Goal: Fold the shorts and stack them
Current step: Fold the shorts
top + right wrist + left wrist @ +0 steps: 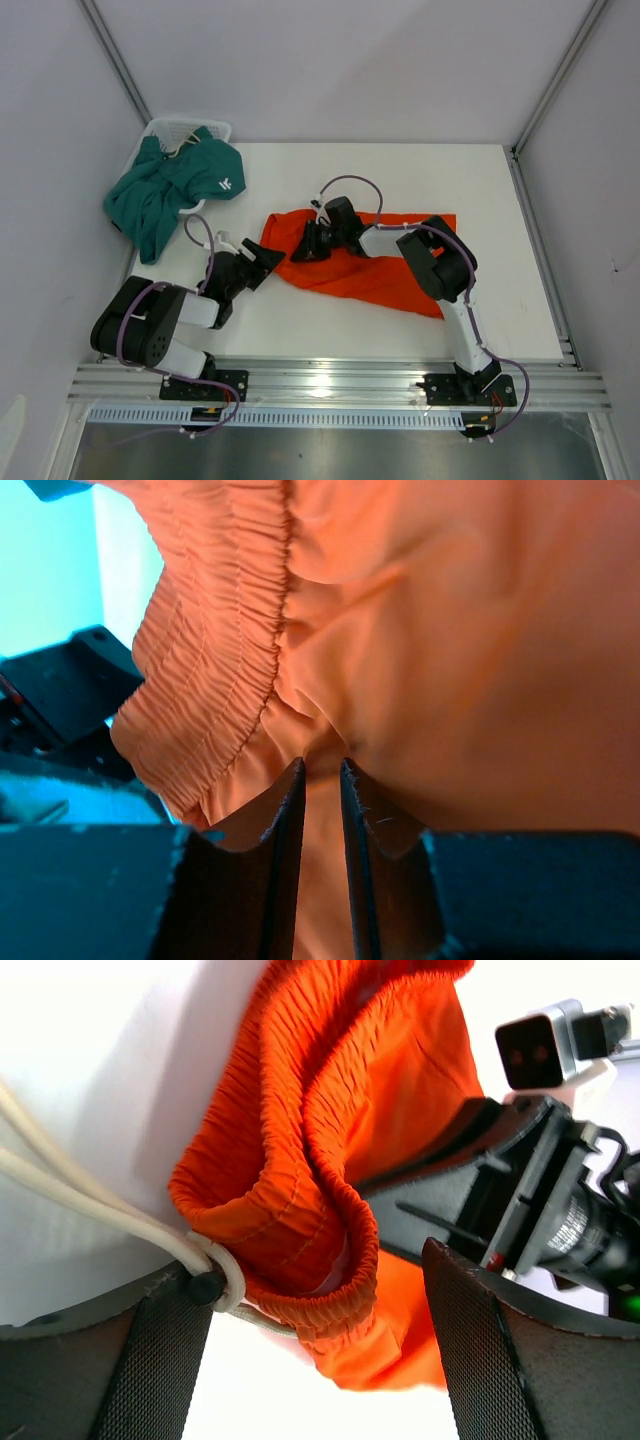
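The orange-red shorts [375,268] lie crumpled in the middle of the table. My right gripper [308,246] is shut on a fold of the orange fabric just behind the waistband [215,670], which shows pinched between its tips [322,770]. My left gripper [264,262] is open at the shorts' left end. In the left wrist view [315,1290] the bunched waistband [300,1160] sits between its fingers [160,1360], and the white drawstring [90,1200] loops over the left finger. The teal shorts [170,190] with a white logo hang out of the basket at far left.
A white mesh basket [190,127] stands at the table's back left corner, mostly under the teal shorts. The right arm's wrist and camera [545,1050] are close in front of the left gripper. Grey walls enclose the table on three sides.
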Controlling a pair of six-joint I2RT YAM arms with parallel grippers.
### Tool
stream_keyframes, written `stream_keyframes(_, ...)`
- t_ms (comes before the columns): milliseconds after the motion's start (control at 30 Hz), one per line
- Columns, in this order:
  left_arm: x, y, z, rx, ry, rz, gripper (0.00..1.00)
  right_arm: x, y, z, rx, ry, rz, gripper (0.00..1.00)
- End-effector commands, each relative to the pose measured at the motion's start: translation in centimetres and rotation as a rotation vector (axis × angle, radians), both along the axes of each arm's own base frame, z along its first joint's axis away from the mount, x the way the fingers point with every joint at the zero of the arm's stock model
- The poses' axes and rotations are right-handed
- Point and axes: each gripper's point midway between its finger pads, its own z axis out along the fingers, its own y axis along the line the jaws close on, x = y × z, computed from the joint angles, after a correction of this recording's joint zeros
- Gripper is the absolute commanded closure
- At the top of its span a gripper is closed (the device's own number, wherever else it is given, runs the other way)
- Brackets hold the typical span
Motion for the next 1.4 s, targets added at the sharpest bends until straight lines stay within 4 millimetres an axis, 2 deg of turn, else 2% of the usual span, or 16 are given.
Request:
stream_keyframes(0,0.2,2.4,-2.1,0.18,0.034,0.045,0.16,-2.8,-2.2,-3.7,-0.145,0.068,0.03,0.76)
stream_keyframes(167,0.5,1.7,-2.0,0.192,0.015,-0.01,0.2,-2.9,-2.1,-3.8,-0.144,0.063,0.041,0.76)
stream_keyframes(367,0.9,1.9,-2.4,0.195,0.002,0.006,0.51,-3.0,-1.9,-3.0,-0.13,0.049,0.044,0.76)
stream_keyframes(433,1.0,2.1,-2.3,0.189,0.001,0.022,0.58,-3.1,-1.9,-2.7,-0.126,0.042,0.047,0.76)
stream_keyframes(533,1.4,2.1,-1.4,0.173,-0.046,0.035,0.72,-3.3,-2.3,-2.7,-0.137,0.036,0.048,0.77)
stream_keyframes(567,1.6,1.9,-0.8,0.166,-0.074,0.028,0.83,-3.4,-2.5,-2.8,-0.148,0.03,0.052,0.77)
stream_keyframes(667,1.9,1.3,0.5,0.172,-0.144,-0.008,1.0,-3.4,-2.9,-2.9,-0.161,0.027,0.051,0.76)
stream_keyframes(800,1.2,-0.1,1.8,0.165,-0.236,-0.075,1.0,-2.7,-3.4,-2.1,-0.143,0.012,0.036,0.75)
stream_keyframes(967,0.3,0.5,2.0,0.206,-0.272,-0.055,1.0,-0.7,-4.3,0.6,-0.135,-0.047,0.017,0.74)
stream_keyframes(1067,0.3,1.0,2.5,0.265,-0.287,-0.041,1.0,-0.9,-5.8,1.6,-0.164,-0.05,0.006,0.74)
stream_keyframes(1100,0.2,0.9,3.3,0.272,-0.31,-0.04,1.0,-0.8,-6.4,1.9,-0.165,-0.053,-0.006,0.74)
stream_keyframes(1133,0.3,1.5,2.9,0.316,-0.291,-0.019,1.0,-0.7,-6.9,3.2,-0.158,-0.08,-0.02,0.74)
stream_keyframes(1200,0.6,1.5,3.9,0.346,-0.307,-0.008,1.0,-1.4,-8.3,3.3,-0.184,-0.083,-0.035,0.73)
stream_keyframes(1233,0.4,1.9,4.1,0.38,-0.298,-0.004,1.0,-1.5,-8.9,4.7,-0.186,-0.116,-0.053,0.73)
stream_keyframes(1333,0.6,2.7,5.8,0.439,-0.316,0.033,1.0,-2.5,-11.6,4.6,-0.223,-0.112,-0.091,0.73)
stream_keyframes(1367,0.7,3.3,6.0,0.457,-0.31,0.058,1.0,-2.7,-12.3,5.8,-0.211,-0.133,-0.106,0.72)
